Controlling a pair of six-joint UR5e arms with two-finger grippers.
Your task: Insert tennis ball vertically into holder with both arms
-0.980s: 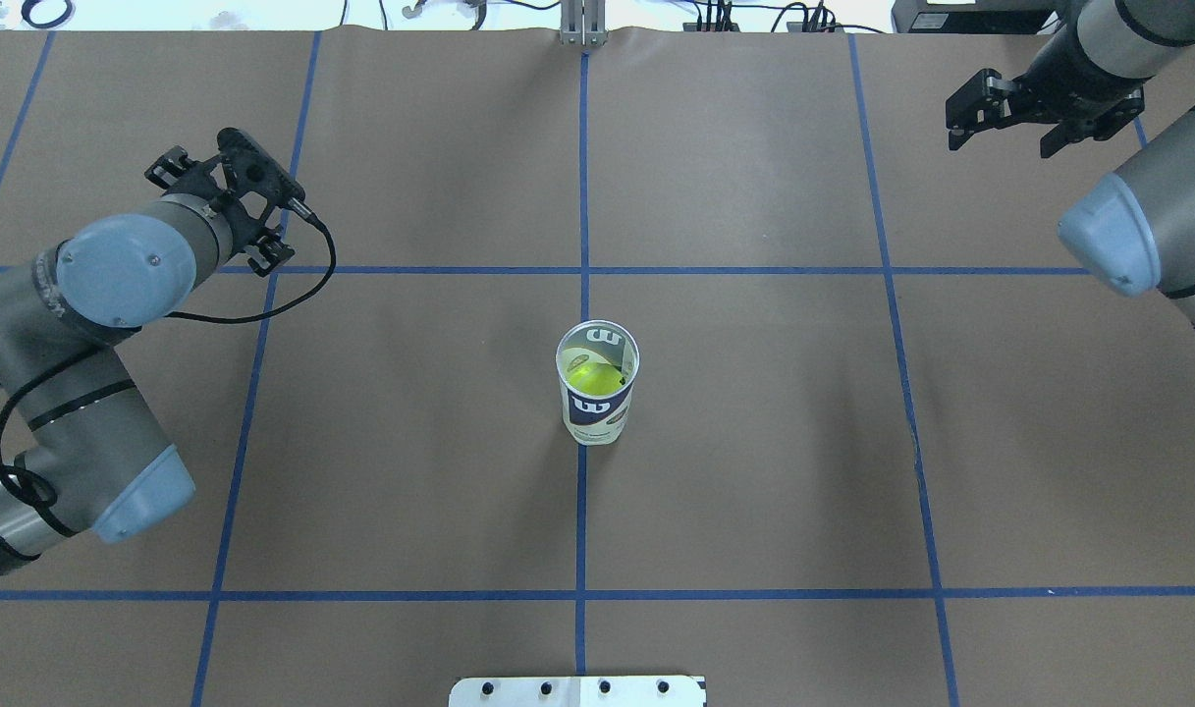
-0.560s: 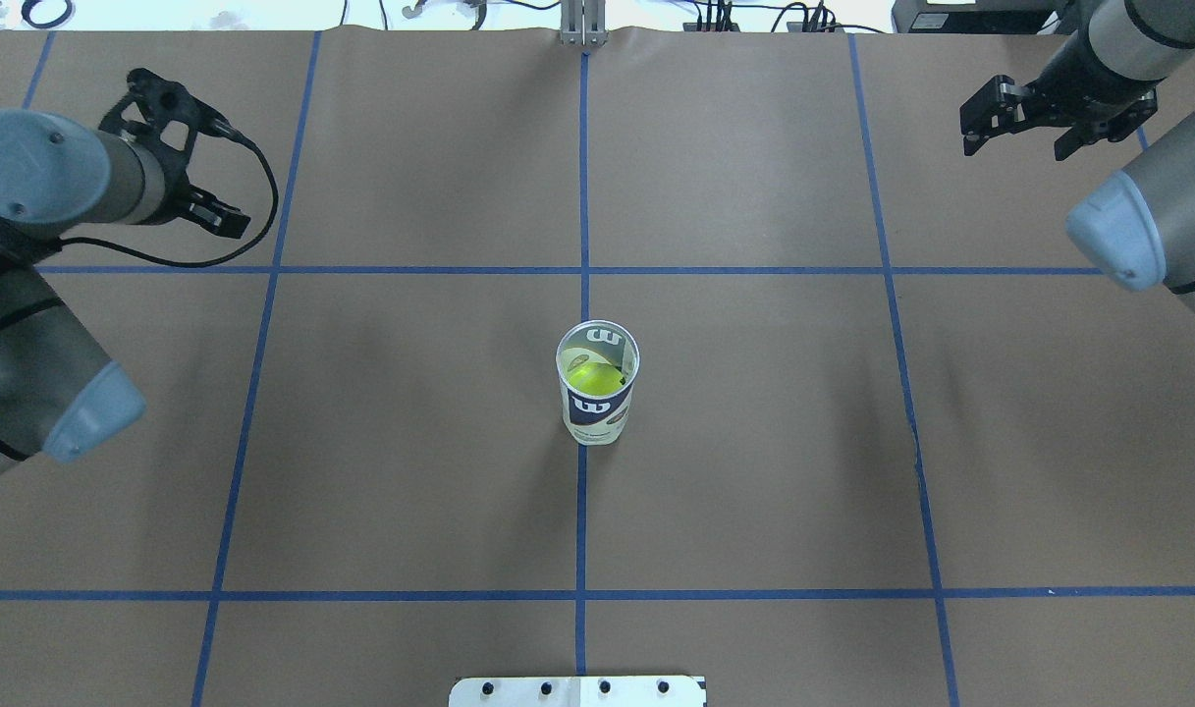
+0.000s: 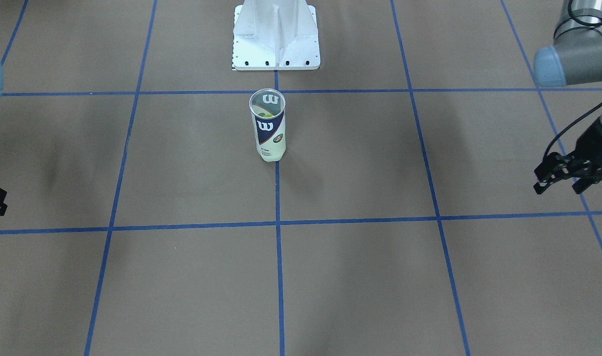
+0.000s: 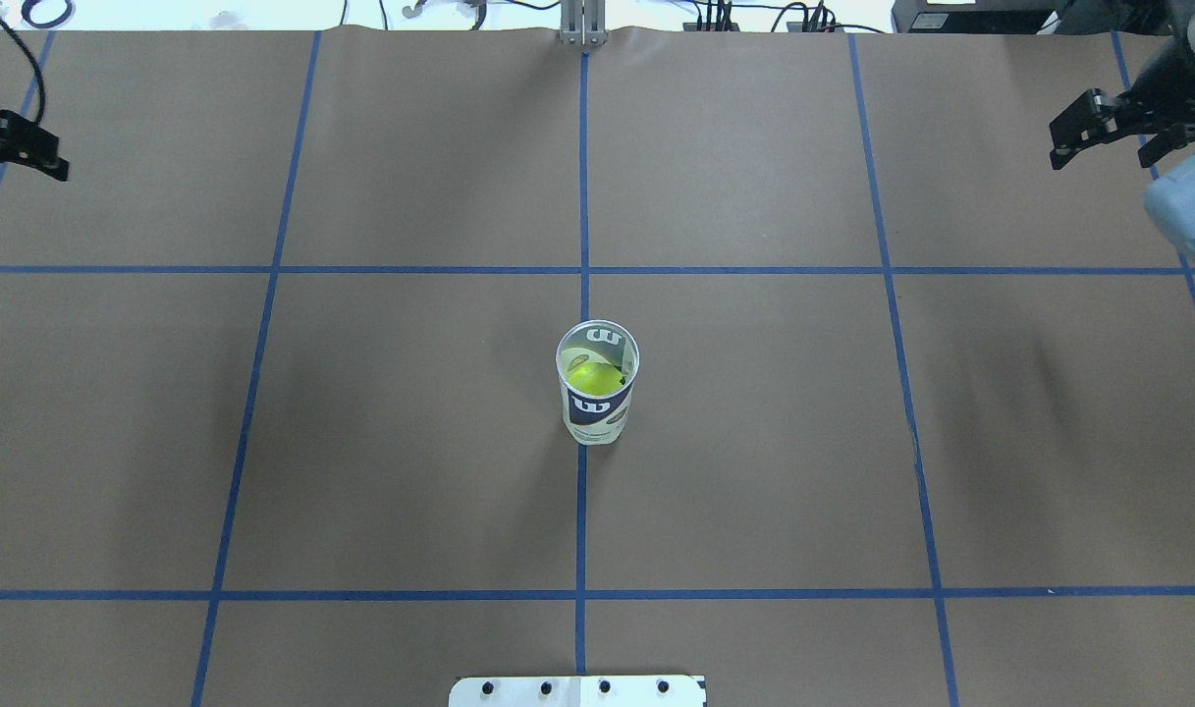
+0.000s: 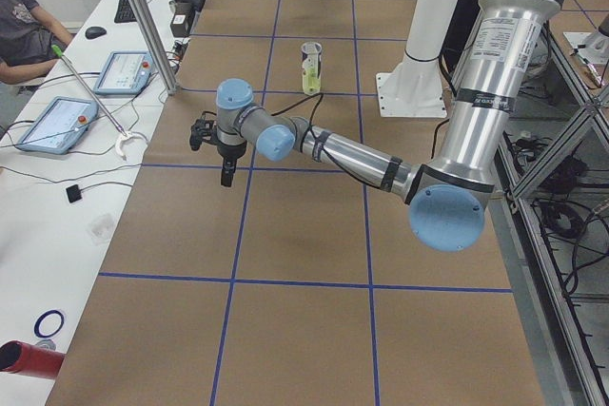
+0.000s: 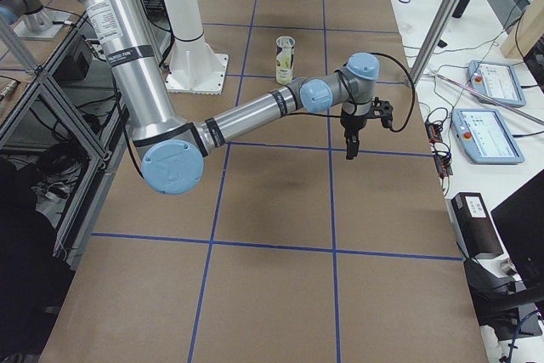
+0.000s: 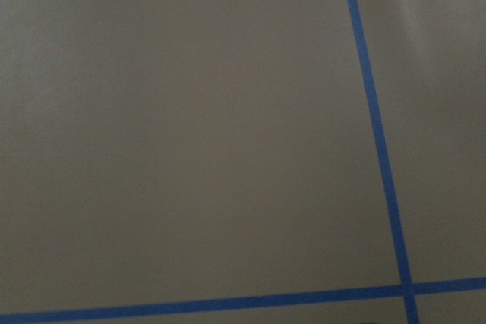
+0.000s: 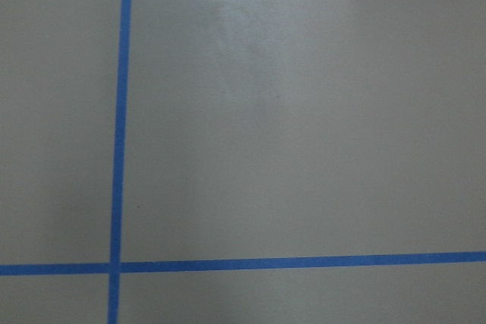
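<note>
Swung outward since a second ago, freeing space round the can (image 4: 597,410) standing upright mid-tabletop (image 4: 410,462), ball (image 4: 595,377) already lying inside. Farther out, still moving wide to avoid tipping it: left claw (image 3: 560,188), right claw (image 4: 1108,155), both spread, empty.

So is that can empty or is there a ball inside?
Not empty: a yellow-green ball sits inside the holder, seen overhead.

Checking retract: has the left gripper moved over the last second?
Yes. Overhead, the left gripper went from beside the left vertical tape line outward to the view's left edge.
</note>
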